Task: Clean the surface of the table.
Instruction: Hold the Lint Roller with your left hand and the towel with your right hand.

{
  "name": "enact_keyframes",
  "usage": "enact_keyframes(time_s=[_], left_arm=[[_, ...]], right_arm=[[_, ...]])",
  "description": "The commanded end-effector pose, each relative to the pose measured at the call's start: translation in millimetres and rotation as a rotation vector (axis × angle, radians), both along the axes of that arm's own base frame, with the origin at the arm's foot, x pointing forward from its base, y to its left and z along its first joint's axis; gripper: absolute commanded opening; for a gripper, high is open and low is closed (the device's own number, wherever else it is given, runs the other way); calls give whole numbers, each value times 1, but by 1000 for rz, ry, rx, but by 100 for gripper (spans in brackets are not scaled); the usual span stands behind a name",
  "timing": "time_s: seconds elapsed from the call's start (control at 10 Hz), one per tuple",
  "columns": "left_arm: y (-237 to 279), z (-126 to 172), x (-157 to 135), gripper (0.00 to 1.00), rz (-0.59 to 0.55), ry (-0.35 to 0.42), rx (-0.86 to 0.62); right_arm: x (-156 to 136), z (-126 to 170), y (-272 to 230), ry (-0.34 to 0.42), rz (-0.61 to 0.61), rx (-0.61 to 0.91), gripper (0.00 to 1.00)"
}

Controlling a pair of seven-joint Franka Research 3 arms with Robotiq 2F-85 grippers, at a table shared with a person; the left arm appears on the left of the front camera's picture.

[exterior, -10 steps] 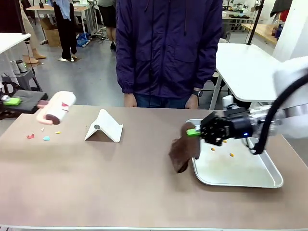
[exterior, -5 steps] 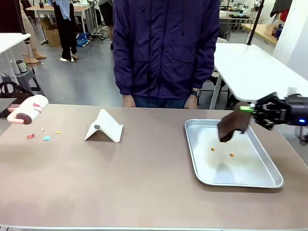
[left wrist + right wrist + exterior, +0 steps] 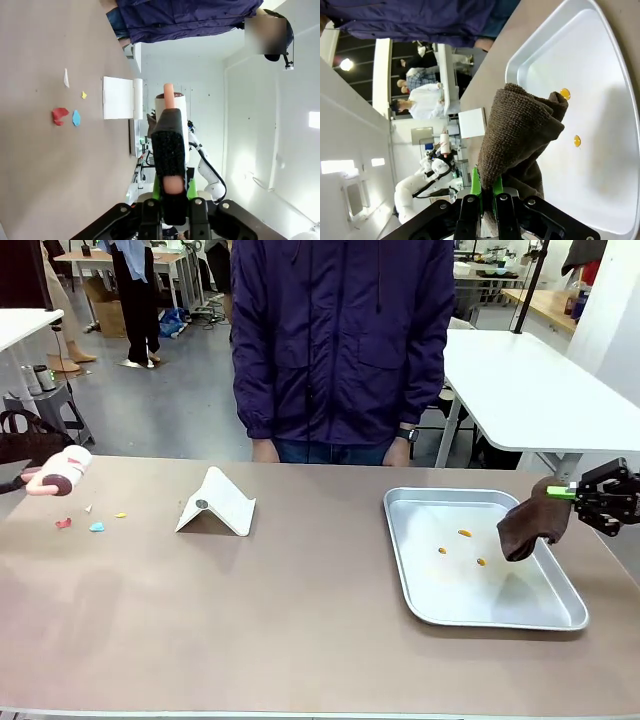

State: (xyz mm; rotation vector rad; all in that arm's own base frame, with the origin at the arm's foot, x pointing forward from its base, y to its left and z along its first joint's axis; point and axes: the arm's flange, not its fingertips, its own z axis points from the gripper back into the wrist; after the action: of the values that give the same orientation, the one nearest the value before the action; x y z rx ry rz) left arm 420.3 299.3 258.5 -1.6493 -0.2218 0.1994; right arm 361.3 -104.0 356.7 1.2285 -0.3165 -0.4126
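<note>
table [image 3: 280, 620], brown cloth [image 3: 524, 528] in right gripper [image 3: 564, 493]

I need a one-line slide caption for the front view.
Right gripper holds a brown cloth at the metal tray; coloured scraps lie left on the table.

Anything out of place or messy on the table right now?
Yes: small red, blue, yellow and white scraps lie loose at the table's left end, not yet cleared. Three orange crumbs sit in the tray. Nothing looks spilled or damaged.
</note>
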Motion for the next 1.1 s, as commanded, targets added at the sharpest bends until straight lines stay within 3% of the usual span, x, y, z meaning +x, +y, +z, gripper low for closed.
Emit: enact_keyframes(time_s=[0.0,1.0], left_arm=[[4,46,-18,0,-24,-24,21],[4,46,-18,0,-24,-24,21]], right_arm=[[0,6,1,1,-6,4,0],[0,6,1,1,-6,4,0]])
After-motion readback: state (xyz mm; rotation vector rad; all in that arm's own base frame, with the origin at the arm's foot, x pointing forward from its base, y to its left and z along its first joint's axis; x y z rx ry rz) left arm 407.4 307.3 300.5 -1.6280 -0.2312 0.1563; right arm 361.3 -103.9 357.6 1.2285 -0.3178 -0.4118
